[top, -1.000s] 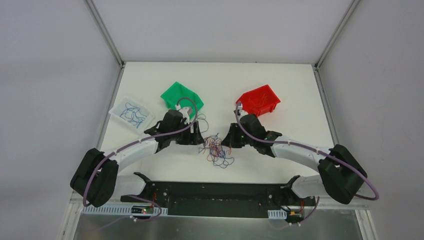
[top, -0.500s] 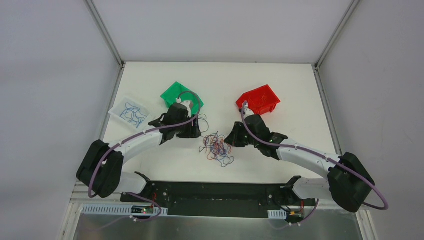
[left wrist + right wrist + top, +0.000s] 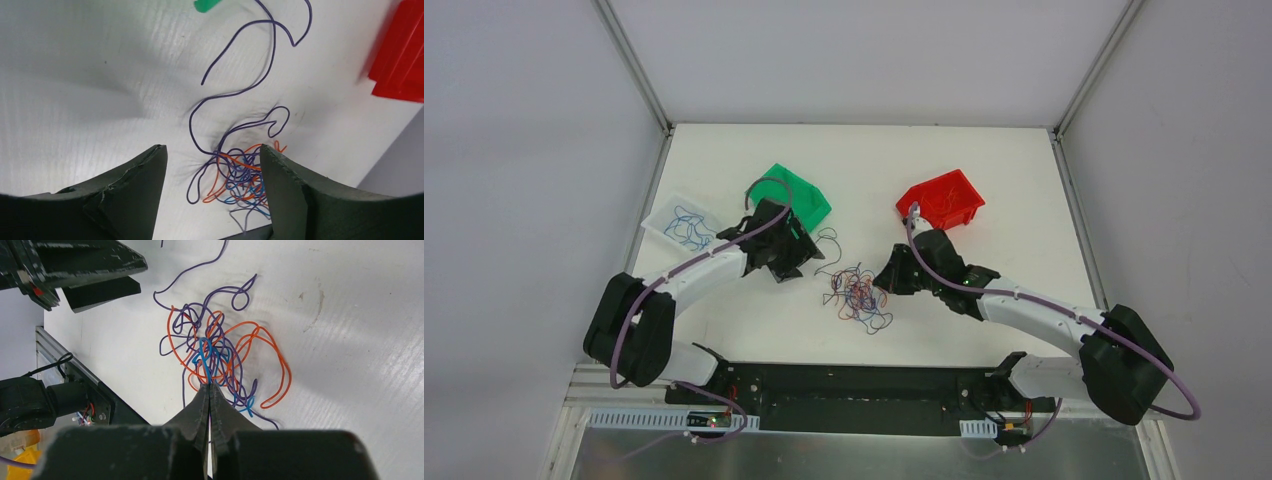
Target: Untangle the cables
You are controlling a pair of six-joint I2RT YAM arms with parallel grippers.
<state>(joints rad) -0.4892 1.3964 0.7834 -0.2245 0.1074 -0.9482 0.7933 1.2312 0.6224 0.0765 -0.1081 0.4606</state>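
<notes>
The cables (image 3: 857,296) lie as a small tangle of orange, blue and purple wires on the white table between my arms. My right gripper (image 3: 886,284) sits at the tangle's right edge. In the right wrist view it (image 3: 209,386) is shut, with a blue cable (image 3: 203,362) running into its tips. My left gripper (image 3: 799,258) is open and empty, left of the tangle beside the green bin. In the left wrist view it (image 3: 212,156) looks at the tangle (image 3: 240,175), and a long purple strand (image 3: 272,50) trails out from the tangle across the table.
A green bin (image 3: 790,194) stands behind my left gripper. A red bin (image 3: 941,200) holding red wires stands behind my right gripper. A clear tray (image 3: 686,225) with blue wires lies at the far left. The black base rail (image 3: 854,385) runs along the near edge.
My left gripper has moved slightly toward the green bin. My right gripper shifted slightly to the right early on, then held still.
</notes>
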